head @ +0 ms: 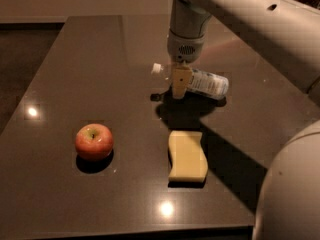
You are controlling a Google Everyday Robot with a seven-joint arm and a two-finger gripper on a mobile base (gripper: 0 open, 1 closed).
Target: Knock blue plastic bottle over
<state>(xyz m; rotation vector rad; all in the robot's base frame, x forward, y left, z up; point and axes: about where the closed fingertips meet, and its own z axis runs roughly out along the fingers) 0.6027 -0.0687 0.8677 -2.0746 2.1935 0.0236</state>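
Note:
The blue plastic bottle (209,83) is on its side just above the dark table (90,59), its white cap (157,68) pointing left and its base pointing right. My gripper (179,85) hangs straight down from the arm, right in front of the bottle's neck end, covering part of it. Its tip is just above the tabletop.
A red apple (94,141) sits at the front left. A yellow sponge (187,155) lies at the front centre, just in front of the gripper. My white arm (250,19) crosses the upper right, and a white rounded part of my body (292,189) fills the lower right corner.

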